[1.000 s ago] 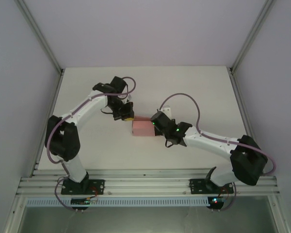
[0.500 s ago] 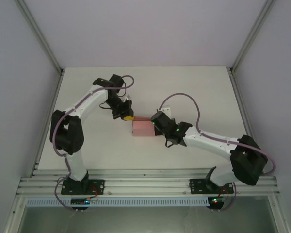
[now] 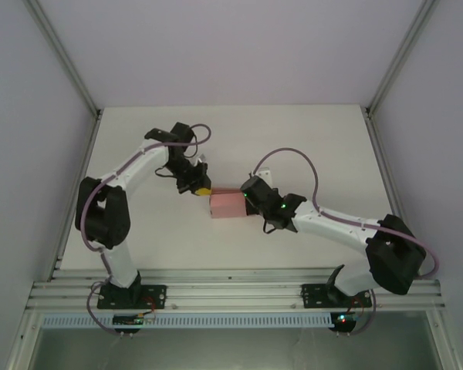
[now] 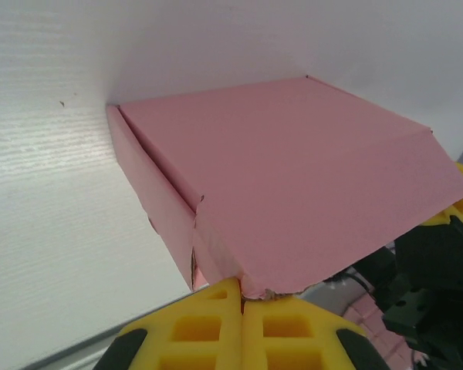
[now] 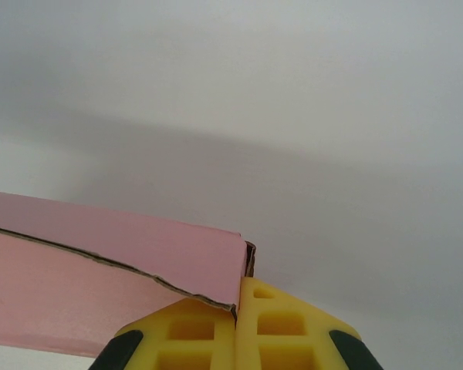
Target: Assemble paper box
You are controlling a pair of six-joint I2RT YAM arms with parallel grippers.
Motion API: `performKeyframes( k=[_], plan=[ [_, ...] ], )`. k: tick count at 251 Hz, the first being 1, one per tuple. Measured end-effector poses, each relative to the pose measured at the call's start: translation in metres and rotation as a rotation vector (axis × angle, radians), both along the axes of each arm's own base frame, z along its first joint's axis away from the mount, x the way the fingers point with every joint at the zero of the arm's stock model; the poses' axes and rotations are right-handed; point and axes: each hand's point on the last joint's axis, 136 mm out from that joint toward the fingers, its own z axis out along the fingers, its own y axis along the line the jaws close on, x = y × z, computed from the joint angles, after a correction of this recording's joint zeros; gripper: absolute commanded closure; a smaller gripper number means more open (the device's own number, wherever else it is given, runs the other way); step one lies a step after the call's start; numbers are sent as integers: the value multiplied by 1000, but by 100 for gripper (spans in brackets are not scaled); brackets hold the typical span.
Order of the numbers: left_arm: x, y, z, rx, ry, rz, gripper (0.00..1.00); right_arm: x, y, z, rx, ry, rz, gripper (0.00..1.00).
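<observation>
The paper box (image 3: 226,204) is held closed and shallow in the air above mid-table, its long axis running left to right between the two arms. The left gripper (image 3: 203,187) meets its far-left corner and the right gripper (image 3: 249,196) its right end, so both are equally near. In the left wrist view the yellow fingers (image 4: 208,327) are pressed together with the lid's edge apparently nipped in the seam. In the right wrist view the closed fingers (image 5: 274,327) seem to pinch the corner wall likewise. The white table (image 3: 309,139) around it is smooth, with the frame posts well apart
</observation>
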Motion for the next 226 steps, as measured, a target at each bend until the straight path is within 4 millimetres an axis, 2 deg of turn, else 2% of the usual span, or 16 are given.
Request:
performKeyframes(
  k=[59,96,140,188,201,226],
  plan=[
    [-15,-9,-4,86,-216,-76,100,-1,-8,0,-9,-41,-3,100],
    [-36,-12,-27,183,-250,-170,100,-2,-10,0,-11,-59,7,100],
    [-35,-13,-26,212,-329,-207,100,-3,-10,0,-9,-87,19,100],
    [-34,-13,-26,227,-357,-216,100,-4,-10,0,-16,-80,35,62],
    [-33,-12,-26,230,-362,-214,100,-6,-15,0,-29,-67,44,43],
    [-31,-12,-26,235,-371,-212,100,-14,-22,3,-8,-15,77,28]
  ],
)
